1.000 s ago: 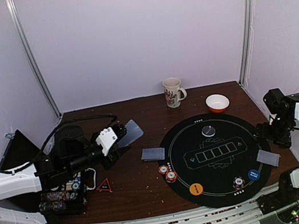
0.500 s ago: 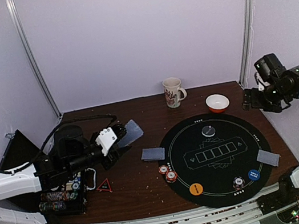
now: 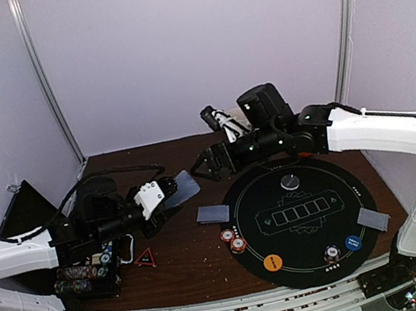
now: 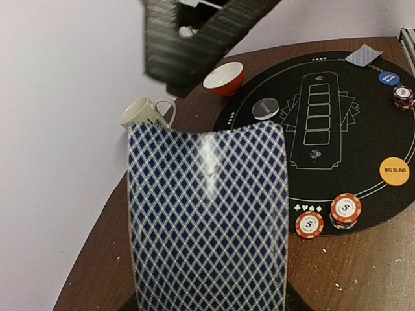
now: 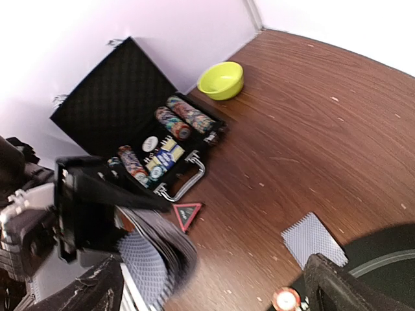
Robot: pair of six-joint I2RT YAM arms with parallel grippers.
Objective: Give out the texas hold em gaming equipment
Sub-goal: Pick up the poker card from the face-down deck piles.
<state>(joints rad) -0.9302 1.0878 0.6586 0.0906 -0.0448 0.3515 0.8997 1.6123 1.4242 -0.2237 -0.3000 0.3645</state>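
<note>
Brown tabletop (image 3: 184, 248): left jaws pinched a card (image 3: 184, 182), right jaws spread at its three o'clock. Handover step, apparently; the right jaws needed to close squarely.

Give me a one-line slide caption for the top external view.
Left gripper holds blue-backed cards as the open right gripper hovers just beyond them, near the black poker mat.

Before you, the wooden table (image 3: 187, 268) bears a round black mat (image 3: 311, 239), an open case (image 3: 23, 206) (at your left), a red triangle (image 3: 144, 257), two face-down cards (image 3: 213, 214), a mug (image 4: 144, 114), an orange bowl (image 4: 224, 78) and a green bowl (image 5: 221, 80).
</note>
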